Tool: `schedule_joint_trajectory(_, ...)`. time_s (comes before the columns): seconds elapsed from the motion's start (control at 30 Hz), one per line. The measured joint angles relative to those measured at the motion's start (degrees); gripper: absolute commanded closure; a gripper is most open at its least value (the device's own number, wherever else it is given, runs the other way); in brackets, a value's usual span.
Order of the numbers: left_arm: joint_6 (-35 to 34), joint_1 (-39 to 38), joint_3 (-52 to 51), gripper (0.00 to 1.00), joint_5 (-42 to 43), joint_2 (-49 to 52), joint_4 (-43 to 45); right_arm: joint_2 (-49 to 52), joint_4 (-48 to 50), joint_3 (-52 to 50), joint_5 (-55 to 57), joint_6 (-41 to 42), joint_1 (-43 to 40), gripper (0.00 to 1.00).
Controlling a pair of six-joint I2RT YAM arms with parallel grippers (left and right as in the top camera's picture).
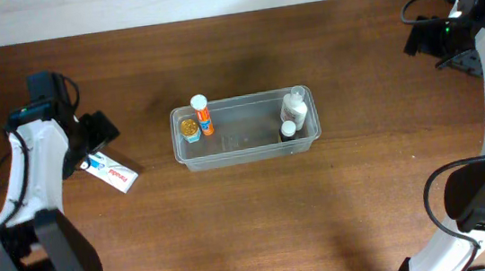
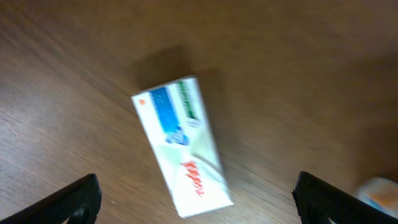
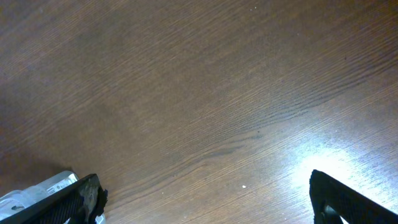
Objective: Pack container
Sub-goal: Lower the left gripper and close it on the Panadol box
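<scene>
- container (image 1: 246,156): clear, see-through plastic tub, rectangular with rounded corners and a raised rim; stands upright near the middle of the tabletop (image 1: 367,204), long side across the view, well apart from both arms.
- contents, left end: an orange tube (image 1: 204,117) with a white cap, leaning so that the cap rises over the far rim; just beside it a small round jar (image 1: 189,129) with a gold top and a blue label.
- contents, right end: a pale bottle (image 1: 294,107) against the far corner; a smaller white-capped bottle (image 1: 288,130) just in front of it.
- contents, middle: bare floor of the tub.
- box (image 2: 181,143): long white carton with blue, green and red print, lying flat on the tabletop left of the tub, set at a diagonal.
- left gripper (image 2: 196,194): jaws spread fully wide, hanging over the carton with a finger on either side, holding nothing.
- right gripper (image 3: 205,200): jaws fully wide over bare wood at the far right, holding nothing.
- tabletop: dark brown wood grain.
</scene>
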Motion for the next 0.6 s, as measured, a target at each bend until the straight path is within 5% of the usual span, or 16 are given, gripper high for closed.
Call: schedule_joint_trajectory(0.6,-10.7,2.0,-0.6,0.01,2.6,7.6,0.0,0.0,0.0,0.0,0.0,0.0,0.0,0.02)
